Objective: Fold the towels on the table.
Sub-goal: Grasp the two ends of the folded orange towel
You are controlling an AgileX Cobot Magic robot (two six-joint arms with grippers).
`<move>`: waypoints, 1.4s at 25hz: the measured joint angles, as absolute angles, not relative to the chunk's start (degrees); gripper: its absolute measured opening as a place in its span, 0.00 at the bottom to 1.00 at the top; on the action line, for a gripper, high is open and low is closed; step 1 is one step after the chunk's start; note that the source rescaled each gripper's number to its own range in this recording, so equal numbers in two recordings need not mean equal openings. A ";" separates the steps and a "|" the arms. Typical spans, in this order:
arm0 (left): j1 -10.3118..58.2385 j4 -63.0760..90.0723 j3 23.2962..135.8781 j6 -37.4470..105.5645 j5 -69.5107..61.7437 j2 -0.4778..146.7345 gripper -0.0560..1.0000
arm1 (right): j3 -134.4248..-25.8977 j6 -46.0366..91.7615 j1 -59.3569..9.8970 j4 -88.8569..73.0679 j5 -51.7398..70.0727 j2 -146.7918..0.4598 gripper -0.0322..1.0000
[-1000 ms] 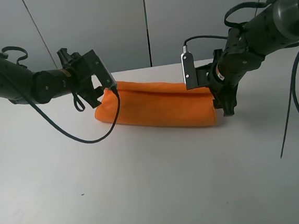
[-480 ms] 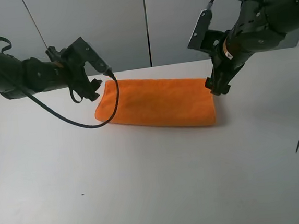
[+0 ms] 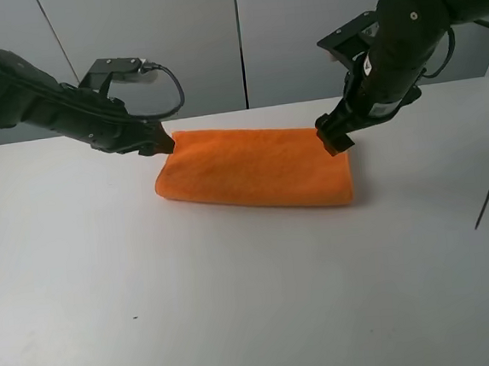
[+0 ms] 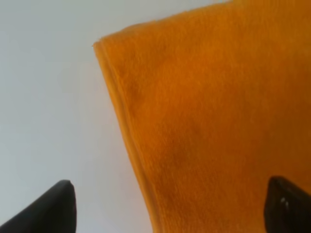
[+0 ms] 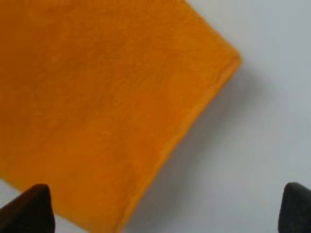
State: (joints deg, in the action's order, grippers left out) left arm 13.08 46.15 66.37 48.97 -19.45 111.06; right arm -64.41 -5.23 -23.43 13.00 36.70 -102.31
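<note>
The left claw and right claw gape, empty. The towel looks soft and limp; pinch its end corners.

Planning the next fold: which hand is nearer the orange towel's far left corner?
Left. The left hand is right at that corner of the towel, open; the right hand hovers above the opposite end.

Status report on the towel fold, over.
Left gripper open, empty. Right gripper open, empty. Orange towel folded, flat on table. Nothing in the way.
</note>
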 joint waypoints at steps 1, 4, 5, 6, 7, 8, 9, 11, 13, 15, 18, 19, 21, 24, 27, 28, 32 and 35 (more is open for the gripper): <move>12.56 44.37 67.02 46.42 -20.25 111.06 0.99 | -65.08 -3.09 -22.71 8.77 37.37 -102.31 1.00; 12.15 34.59 67.63 37.07 -21.61 111.06 0.99 | -66.06 3.71 -19.83 -6.86 39.14 -102.31 1.00; 12.15 31.06 67.63 33.77 -21.90 111.06 0.99 | -66.06 5.01 -18.92 -10.54 39.83 -102.31 1.00; 12.15 27.90 67.63 31.08 -22.02 111.06 0.99 | -66.06 6.13 -17.96 -14.26 40.40 -102.43 1.00; 12.15 25.44 67.75 28.26 -22.34 111.06 0.99 | -66.06 6.77 -17.21 -16.95 40.96 -102.58 1.00; 12.15 23.85 68.32 25.92 -23.10 111.29 0.99 | -66.16 6.85 -16.71 -18.90 41.24 -102.83 1.00; 12.15 22.58 69.08 24.01 -23.88 111.67 0.99 | -66.16 6.85 -16.57 -20.24 41.39 -103.21 1.00; 12.15 21.23 70.92 21.95 -25.47 113.16 0.99 | -66.20 6.85 -16.42 -22.36 41.81 -103.98 1.00; 12.15 20.78 73.18 20.63 -26.22 115.00 0.99 | -66.29 6.85 -16.42 -23.86 41.91 -104.92 1.00; 12.15 20.69 75.00 20.21 -26.76 116.96 0.99 | -66.29 6.85 -16.42 -25.24 41.91 -105.62 1.00; 12.51 20.47 76.91 19.76 -27.42 119.76 0.99 | -66.29 6.85 -16.42 -27.51 41.30 -105.84 1.00; 12.79 20.40 77.36 19.63 -27.68 120.42 0.99 | -66.29 6.85 -16.42 -28.15 40.98 -105.84 1.00; 13.75 20.13 77.77 19.63 -28.09 121.84 0.99 | -66.29 6.85 -16.42 -29.56 40.08 -105.84 1.00; 14.65 19.60 77.87 19.63 -29.50 123.73 0.99 | -66.29 6.68 -16.42 -29.95 38.68 -105.84 1.00; 14.79 19.08 77.99 19.84 -31.30 125.19 0.99 | -66.29 5.82 -16.42 -30.32 37.00 -105.84 1.00; 14.79 18.97 78.12 19.84 -31.78 125.19 0.99 | -66.29 5.40 -16.42 -30.38 36.18 -105.84 1.00; 14.79 18.85 78.42 19.84 -33.49 125.32 0.99 | -66.29 3.88 -16.42 -30.52 34.41 -106.27 1.00; 14.79 18.85 78.52 19.84 -35.15 125.32 0.99 | -66.41 3.00 -16.42 -30.52 34.19 -107.39 1.00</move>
State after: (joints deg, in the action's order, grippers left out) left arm 14.79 18.85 78.52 19.84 -35.15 125.32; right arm -66.41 3.00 -16.42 -30.52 34.19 -107.39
